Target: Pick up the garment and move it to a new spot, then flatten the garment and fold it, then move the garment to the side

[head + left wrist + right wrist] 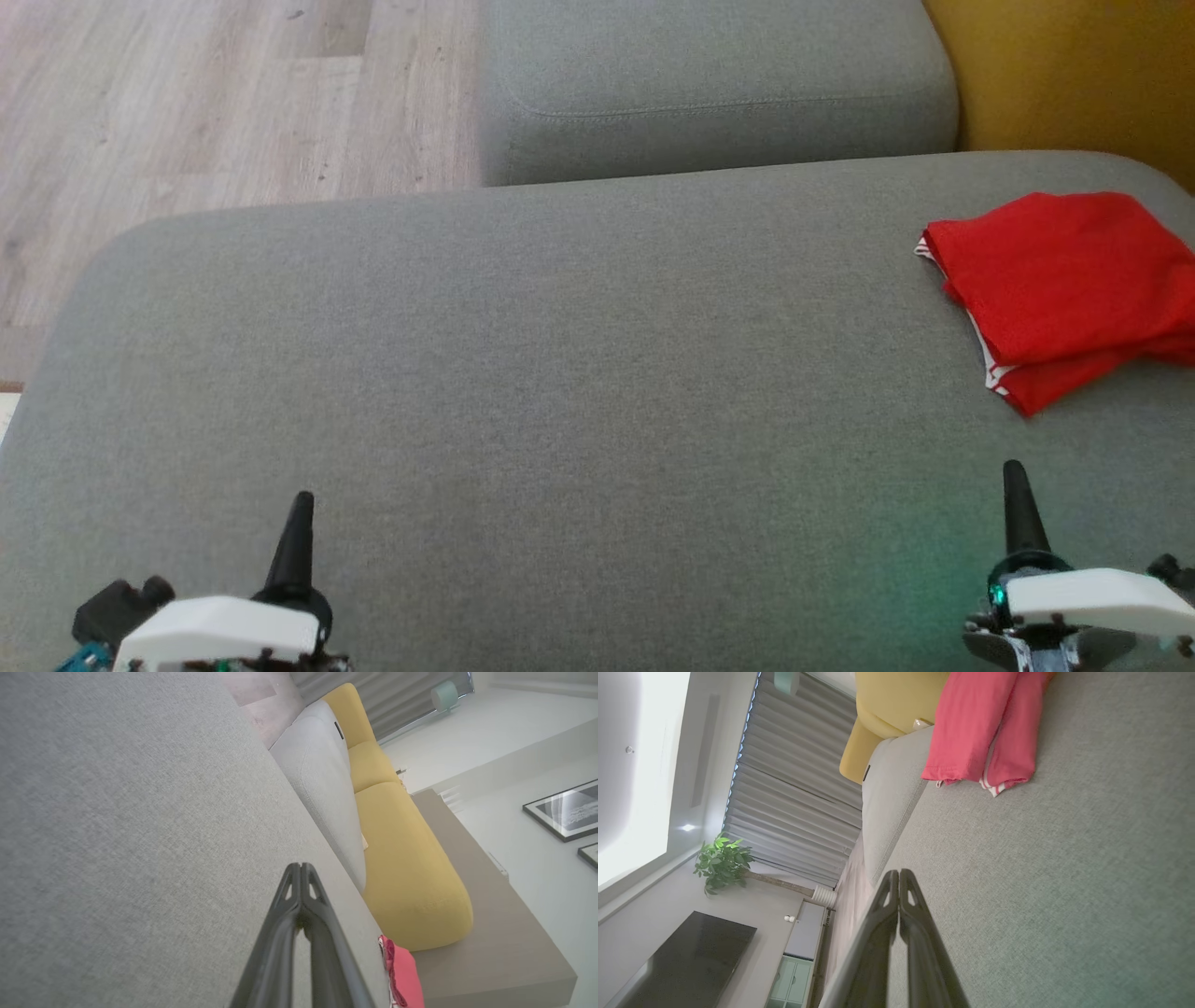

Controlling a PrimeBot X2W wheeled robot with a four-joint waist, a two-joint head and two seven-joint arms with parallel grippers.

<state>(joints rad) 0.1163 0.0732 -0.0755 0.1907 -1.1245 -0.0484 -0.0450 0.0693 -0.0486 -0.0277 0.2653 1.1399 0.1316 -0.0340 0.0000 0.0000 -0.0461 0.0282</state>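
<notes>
- Right under you, the big grey seat cushion [560,373] runs from its near edge, where both grippers sit, out to its rounded far edge. Plain fabric lies between the grippers and the garment.
- There's your garment [1064,280]: red with white-striped trim, folded, lying flat at the cushion's right edge toward the far right corner. Its right side is cut off by the head view.
- Past the far edge, a smaller grey cushion [709,84] sits close against the big one. A yellow cushion [1074,75] is to its right, beyond the garment.
- Pale wooden floor [187,112] shows off the far left corner.
- Farther out, in the right wrist view, you have pleated curtains [798,779] and a potted plant [721,863].
- Your left gripper [301,509] sits at the near edge, left side. Its fingers point toward the far edge, clenched together and empty, well apart from the garment.
- Your right gripper [1015,476] mirrors it at the near right, fingers pressed tight and empty. The tips aim at the garment, near it but not touching.
</notes>
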